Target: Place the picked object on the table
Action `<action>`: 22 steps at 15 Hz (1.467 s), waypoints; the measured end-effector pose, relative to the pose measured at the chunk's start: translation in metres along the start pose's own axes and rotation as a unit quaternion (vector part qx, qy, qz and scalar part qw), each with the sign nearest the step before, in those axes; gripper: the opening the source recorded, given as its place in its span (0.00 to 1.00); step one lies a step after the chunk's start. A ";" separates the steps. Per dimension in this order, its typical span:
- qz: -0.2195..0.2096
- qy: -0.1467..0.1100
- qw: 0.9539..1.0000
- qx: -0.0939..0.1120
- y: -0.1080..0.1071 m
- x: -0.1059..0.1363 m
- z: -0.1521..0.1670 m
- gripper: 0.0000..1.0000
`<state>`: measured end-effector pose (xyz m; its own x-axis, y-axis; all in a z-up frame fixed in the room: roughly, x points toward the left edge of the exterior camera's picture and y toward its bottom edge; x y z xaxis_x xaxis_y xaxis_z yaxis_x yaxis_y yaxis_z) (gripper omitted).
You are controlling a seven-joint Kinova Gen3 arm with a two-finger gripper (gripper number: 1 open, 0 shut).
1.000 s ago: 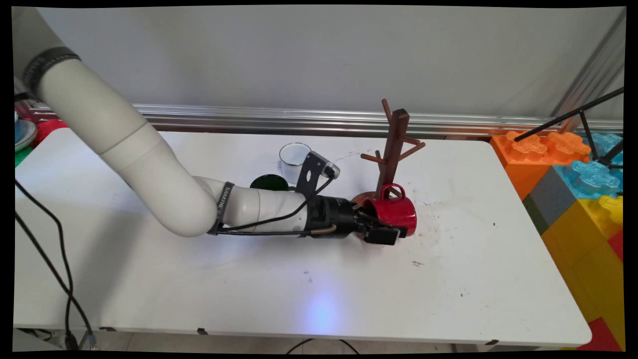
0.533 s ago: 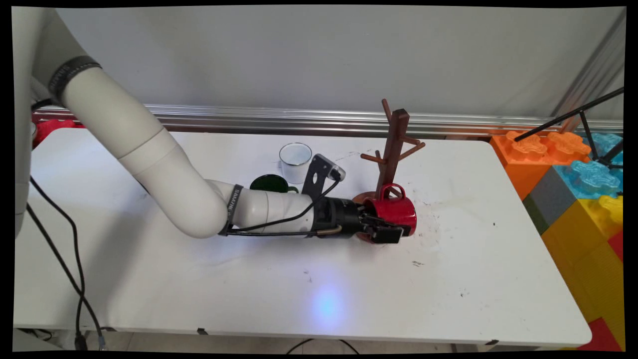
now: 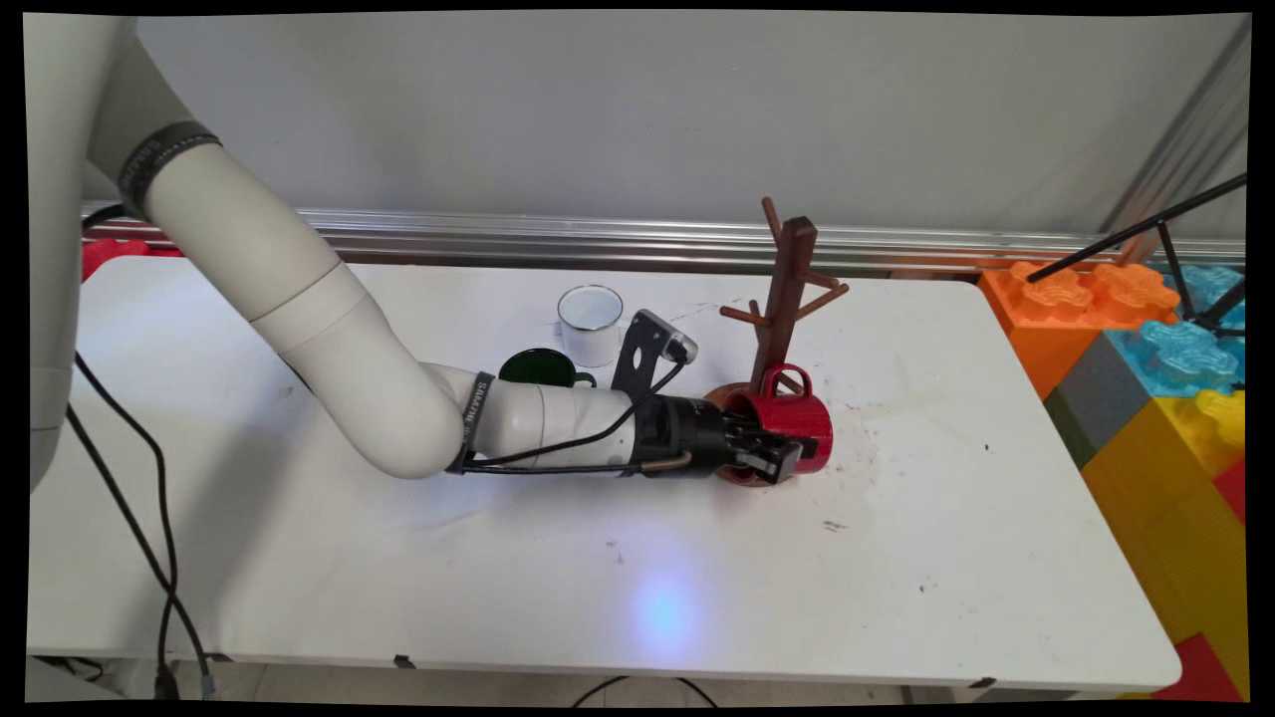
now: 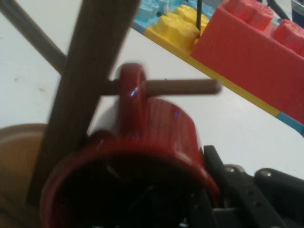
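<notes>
Gripper point(image 3: 775, 456) lies low and level over the table point(image 3: 558, 558) right of frame centre, its fingers closed on the rim of the red mug point(image 3: 797, 430), one finger outside the wall and the other inside the mouth. In the hand view the gripper point(image 4: 209, 204) rises from the bottom edge at the mug's point(image 4: 156, 142) open mouth, with the outer finger against the wall at the lower right. That mug hangs sideways by its handle from a low peg, mouth toward the arm, handle pointing up, right at the foot of the brown mug tree point(image 3: 785, 299). In the hand view the handle sits against a horizontal peg of the tree point(image 4: 90, 90), whose trunk crosses the frame's left half. Left of the tree, toward the frame's middle, a white cup point(image 3: 590, 321) stands upright, with a dark green mug point(image 3: 543, 366) just beside it, partly behind the arm. Big coloured blocks point(image 3: 1146, 349) fill the right edge of the main view.
</notes>
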<state>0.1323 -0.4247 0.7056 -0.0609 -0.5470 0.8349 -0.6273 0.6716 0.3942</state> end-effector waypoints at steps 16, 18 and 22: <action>0.001 0.018 0.999 -0.027 0.025 0.004 -0.012 0.00; 0.002 0.020 0.999 -0.031 0.033 0.005 -0.017 0.00; 0.002 0.019 0.999 -0.038 0.046 0.005 -0.028 0.00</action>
<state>0.1244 -0.3826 0.7386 -0.0324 -0.5255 0.8502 -0.5662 0.7106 0.4176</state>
